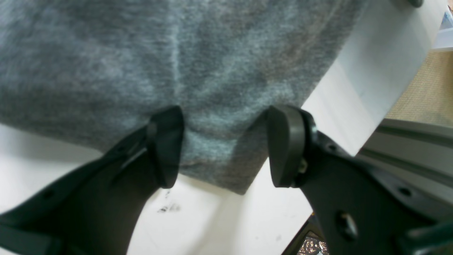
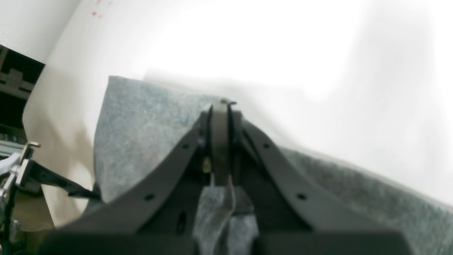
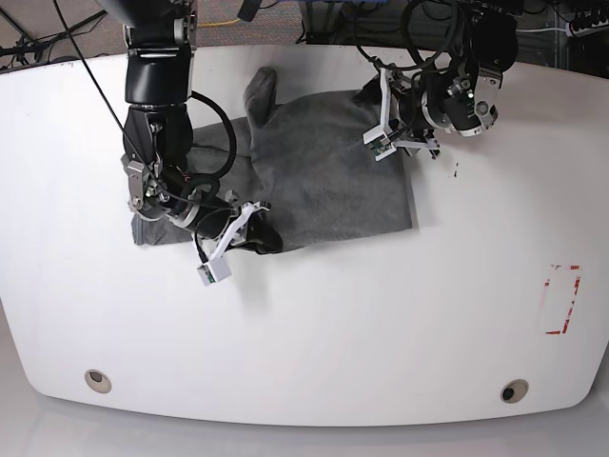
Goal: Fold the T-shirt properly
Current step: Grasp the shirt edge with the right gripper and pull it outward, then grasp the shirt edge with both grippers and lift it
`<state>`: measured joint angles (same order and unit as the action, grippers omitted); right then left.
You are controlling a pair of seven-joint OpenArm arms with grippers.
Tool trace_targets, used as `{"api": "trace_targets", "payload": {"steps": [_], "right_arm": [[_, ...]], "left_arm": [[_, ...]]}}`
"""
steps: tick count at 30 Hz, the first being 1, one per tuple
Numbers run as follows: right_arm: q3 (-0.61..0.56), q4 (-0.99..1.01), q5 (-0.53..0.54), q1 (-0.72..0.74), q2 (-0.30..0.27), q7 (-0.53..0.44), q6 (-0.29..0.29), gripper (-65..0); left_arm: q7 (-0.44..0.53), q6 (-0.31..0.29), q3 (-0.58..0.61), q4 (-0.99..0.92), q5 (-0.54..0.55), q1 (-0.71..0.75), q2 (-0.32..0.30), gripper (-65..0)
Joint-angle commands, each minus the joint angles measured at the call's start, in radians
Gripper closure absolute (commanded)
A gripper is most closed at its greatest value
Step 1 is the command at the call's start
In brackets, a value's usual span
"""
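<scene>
R arm: left of base view, reaches down to shirt's lower-left edge; wrist cam + cable hang over hem.
R gripper (image 2: pixel 220 141): jaws pressed together; grey cloth bunched between them at bottom centre of R wrist view. Judged a pinch on the hem, ready to lift for a fold.
T-shirt (image 3: pixel 324 181): centre-top of base view, spread on white table (image 3: pixel 381 324), wrinkled; one sleeve sticks up at upper left, lower-left part hidden under R arm.
L gripper (image 1: pixel 224 145): right of base view, at shirt's upper-right edge. Fingers wide apart, straddling a cloth corner; pads (image 1: pixel 169 147) w/ fabric between, not clamped.
Why: each arm at opposite edge, likely for paired fold.
Next (guess): L jaws need to pinch before any lift.
</scene>
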<state>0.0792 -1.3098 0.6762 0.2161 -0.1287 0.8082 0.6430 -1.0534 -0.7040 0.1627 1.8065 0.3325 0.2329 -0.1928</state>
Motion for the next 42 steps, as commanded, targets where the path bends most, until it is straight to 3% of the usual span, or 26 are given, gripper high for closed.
{"api": "trace_targets", "payload": {"steps": [1,4,12,15,22,27,32,35,40,42], "right_arm": [[0.008,-0.017,0.015,0.033,-0.015,-0.023,0.002,-1.7],[0.011,-0.017,0.014,0.036,-0.015,-0.025,0.002,-7.9],[0.011,-0.055,0.04,0.019,-0.088,0.006,0.002,-20.3],[0.012,-0.141,0.119,-0.045,-0.119,0.053,0.002,-29.6],[0.012,-0.322,0.277,-0.231,-0.183,0.056,0.01,-48.4],[0.009,-0.431,0.308,-0.341,-0.239,0.056,0.01,-48.7],[0.009,-0.505,0.307,-0.444,-0.283,0.056,0.01,-48.7],[0.009,-0.518,0.307,-0.502,-0.314,0.056,0.01,-48.7],[0.009,-0.52,0.305,-0.573,-0.338,0.056,0.007,-48.7],[0.006,-0.52,0.305,-0.594,-0.342,0.056,0.005,-48.7]], "left_arm": [[-0.001,0.006,-0.002,0.013,-0.005,-0.004,-0.006,-35.1],[-0.001,0.006,-0.002,0.017,-0.003,-0.004,-0.006,-35.1],[-0.001,0.006,-0.002,0.051,-0.003,-0.008,-0.006,-35.1],[-0.001,0.006,-0.002,0.101,-0.003,-0.008,0.0,-35.1],[0.0,0.006,-0.002,0.161,-0.002,-0.03,0.002,-35.1],[0.003,0.006,-0.051,0.167,-0.002,-0.034,0.013,-34.0],[0.003,0.006,-0.246,0.161,-0.002,-0.059,0.134,-25.0],[0.003,0.006,-0.331,0.161,-0.005,-0.076,0.209,-24.6],[0.002,0.006,-0.306,0.16,-0.005,-0.089,0.224,-24.0],[0.002,0.006,-0.279,0.135,-0.006,-0.089,0.224,-19.0]]}}
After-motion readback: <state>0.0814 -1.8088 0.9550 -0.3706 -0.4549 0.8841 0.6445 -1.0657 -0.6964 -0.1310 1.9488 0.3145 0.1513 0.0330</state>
